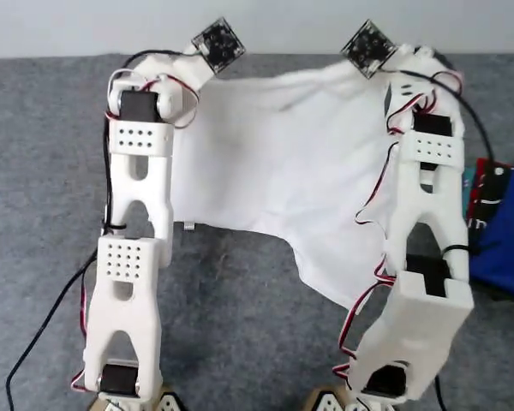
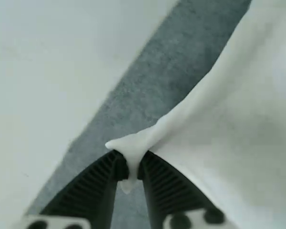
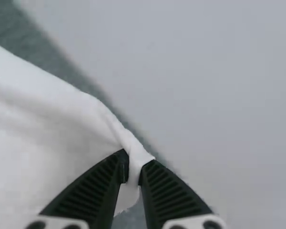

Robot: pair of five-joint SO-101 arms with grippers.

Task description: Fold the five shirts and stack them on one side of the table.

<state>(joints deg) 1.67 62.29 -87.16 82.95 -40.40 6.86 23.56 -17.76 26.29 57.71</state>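
We see the left gripper (image 2: 129,168), its jaws pinching one far corner of the white shirt (image 1: 283,163) spread over the grey surface (image 1: 240,300). The right gripper (image 3: 132,167) has its jaws pinching the other. Farthest right lies blue cloth (image 1: 507,231), perhaps folded.

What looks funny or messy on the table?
The white shirt is lopsided. The left gripper and right gripper each pinch a far corner, but its near edge slants, with one flap trailing nearer than the rest. Nothing looks torn or spilled.
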